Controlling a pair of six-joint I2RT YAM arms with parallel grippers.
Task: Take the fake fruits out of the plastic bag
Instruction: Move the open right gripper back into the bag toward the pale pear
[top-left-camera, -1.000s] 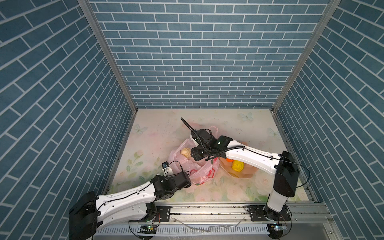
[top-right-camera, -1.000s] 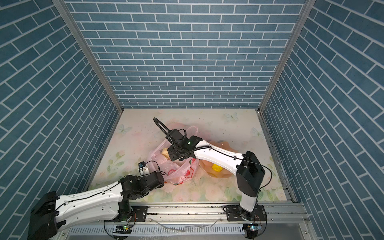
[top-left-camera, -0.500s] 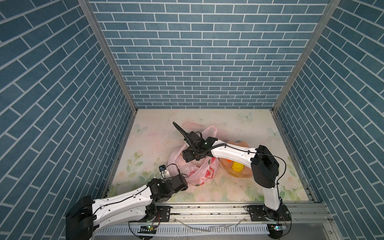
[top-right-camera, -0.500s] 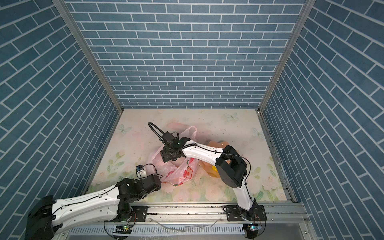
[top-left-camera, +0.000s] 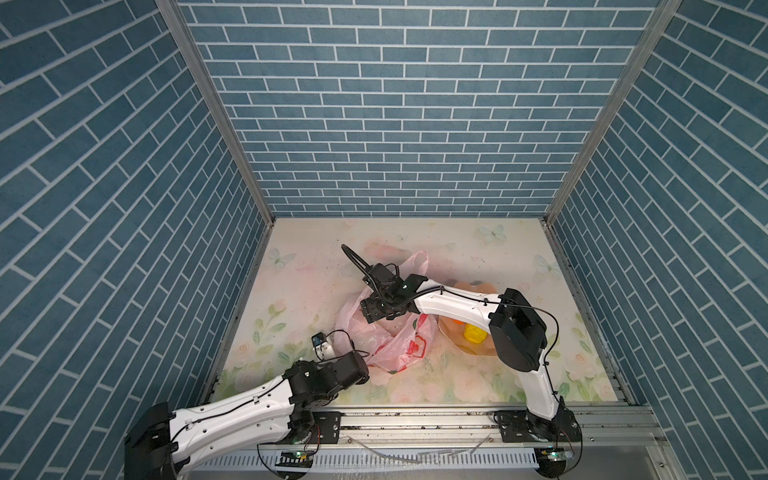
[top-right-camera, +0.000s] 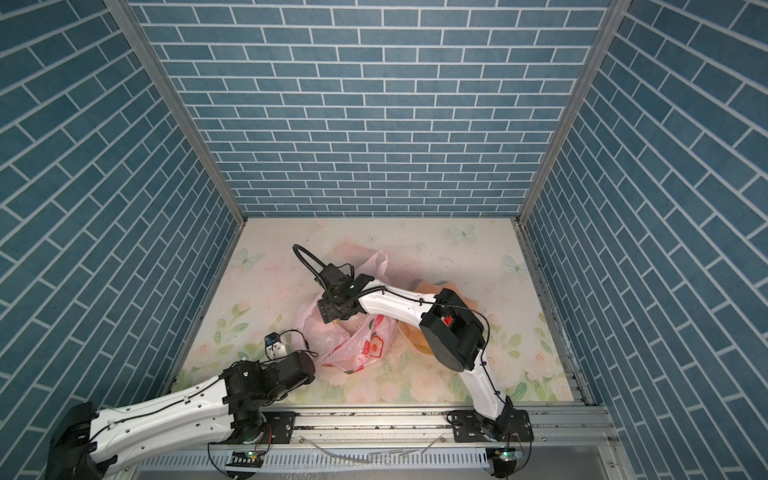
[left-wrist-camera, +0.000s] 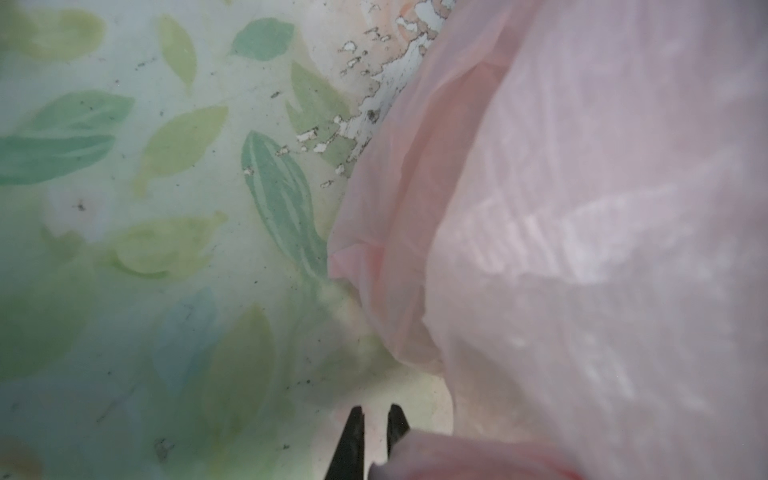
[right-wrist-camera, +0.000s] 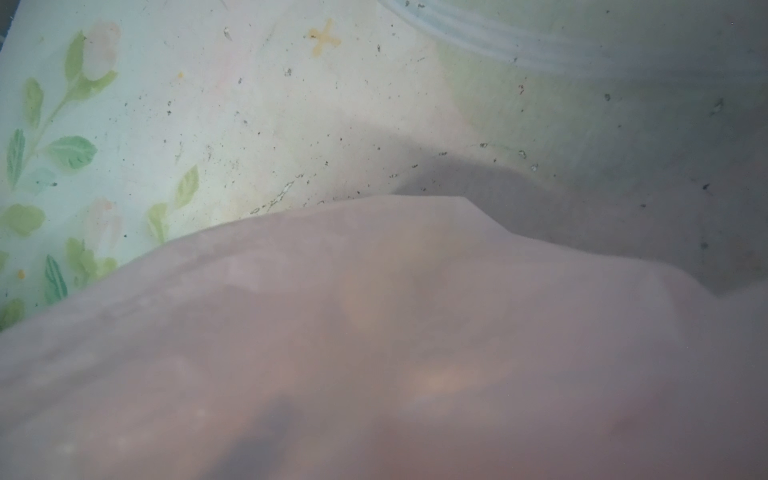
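The plastic bag (top-left-camera: 399, 345) is lying crumpled on the desk (top-left-camera: 316, 266), its mouth gaping upward. The right claw (top-left-camera: 375, 309) is hanging in that mouth with its fingers hidden, so I cannot tell its state. The left claw (left-wrist-camera: 376, 440), nearly closed, seems to be pinching the bag's edge, probably anchoring it. A yellow fake fruit (top-left-camera: 474, 334) is sitting in the bowl (top-left-camera: 449, 338) alongside.

Thin, crinkly, translucent plastic bag (top-left-camera: 399, 347)
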